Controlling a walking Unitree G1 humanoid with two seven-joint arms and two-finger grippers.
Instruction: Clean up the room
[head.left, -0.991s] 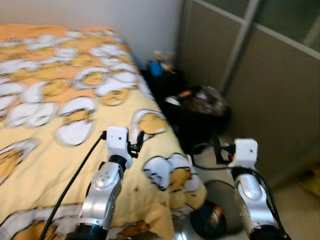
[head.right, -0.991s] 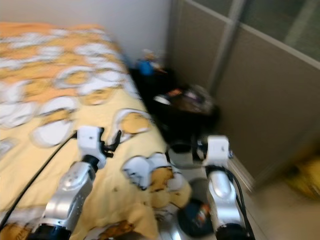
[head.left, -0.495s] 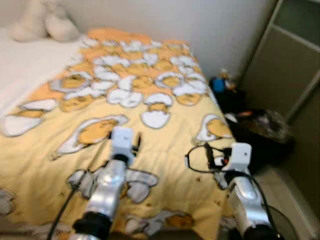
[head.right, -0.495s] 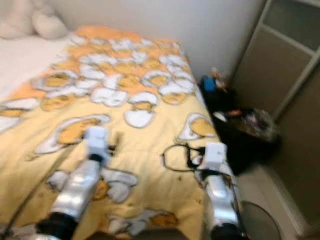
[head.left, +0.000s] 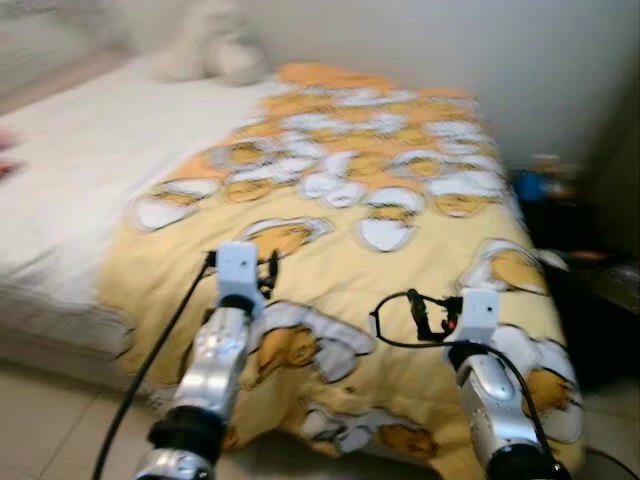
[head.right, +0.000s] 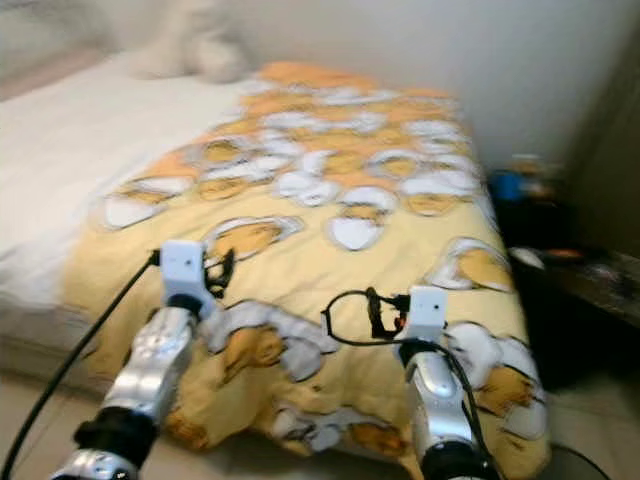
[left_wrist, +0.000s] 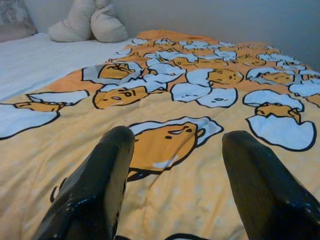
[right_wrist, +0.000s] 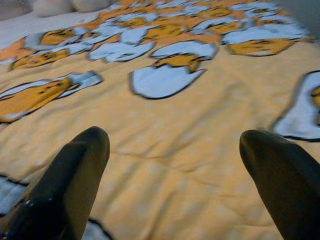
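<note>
A soft, light yellow blanket (head.left: 400, 250) covers the bed (head.left: 90, 170) from 12 to 3 o'clock, best pinched at its near hem, below the empty, wide-open left hand (left_wrist: 175, 165) and right hand (right_wrist: 175, 165).

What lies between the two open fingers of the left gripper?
In the left wrist view, only the yellow egg-patterned blanket shows between the left gripper fingers; nothing is held.

You're looking at a bed (head.left: 60, 170) with a white sheet, a yellow egg-print blanket (head.left: 400, 200) spread across its right side, and pale cushions (left_wrist: 87, 22) lying at its head.
</note>
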